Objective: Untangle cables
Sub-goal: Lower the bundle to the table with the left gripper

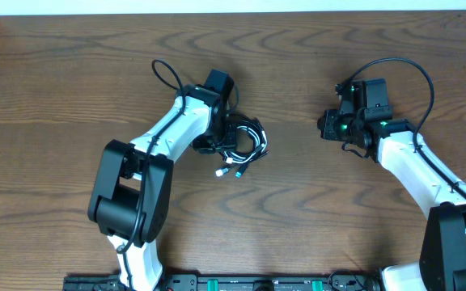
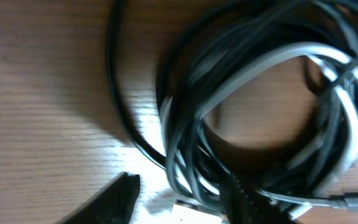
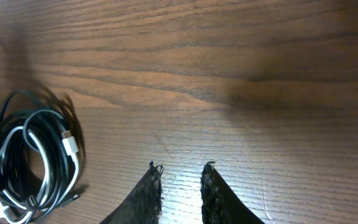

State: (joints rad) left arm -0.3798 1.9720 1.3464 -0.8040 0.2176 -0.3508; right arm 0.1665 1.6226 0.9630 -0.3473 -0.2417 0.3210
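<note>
Left gripper (image 2: 180,182): jaws parted to a moderate gap and set low over the rim of the coil. A few strands lie between the fingers, but none is visibly clamped. One finger (image 2: 247,205) sits under or among the crossing loops; which one cannot be told.

Black cable (image 2: 112,81) and white cable (image 2: 272,59): wound together in one round bundle near the middle of the tabletop (image 1: 55,81). A single black loop strays out beside the bundle. The connector plugs (image 1: 229,170) trail toward the near edge.

Right gripper (image 3: 180,171): jaws barely parted, empty, well apart from the bundle on its right-edge side.

The step in hand appears to be taking a first hold. It probably goes best if the jaws shut on strands of one colour only, near a free plug end. The right gripper would then pin the rest before any pull.
</note>
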